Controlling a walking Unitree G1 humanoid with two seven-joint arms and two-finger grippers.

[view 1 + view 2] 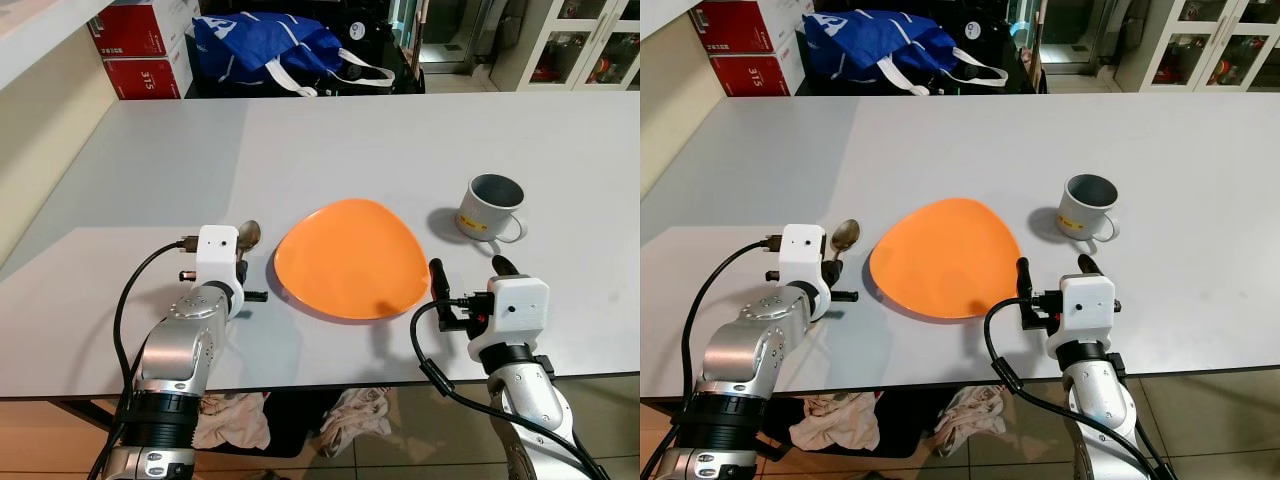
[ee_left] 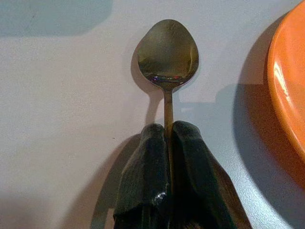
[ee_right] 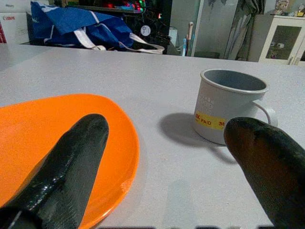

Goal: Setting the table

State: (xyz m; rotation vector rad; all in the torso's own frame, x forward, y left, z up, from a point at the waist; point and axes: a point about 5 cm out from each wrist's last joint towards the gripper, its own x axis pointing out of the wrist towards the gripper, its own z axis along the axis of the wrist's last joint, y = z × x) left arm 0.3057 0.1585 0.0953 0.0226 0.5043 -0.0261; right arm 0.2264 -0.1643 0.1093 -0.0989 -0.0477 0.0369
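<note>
An orange plate [image 1: 350, 257] lies on the grey table [image 1: 330, 150] near its front edge. To the plate's left lies a metal spoon [image 2: 167, 52], bowl pointing away from me; my left gripper [image 2: 167, 136] is shut on its handle, low over the tabletop. A grey mug [image 1: 490, 207] with a yellow label stands to the right of the plate. In front of the mug, my right gripper [image 1: 470, 268] stands open with nothing between its fingers, one finger [image 3: 71, 167] by the plate's rim and the other finger [image 3: 267, 162] near the mug.
A blue bag [image 1: 270, 50] and red boxes [image 1: 145, 45] sit beyond the table's far edge. Glass-door cabinets [image 1: 585, 45] stand at the back right. Crumpled cloths [image 1: 350, 415] lie on the floor under the front edge.
</note>
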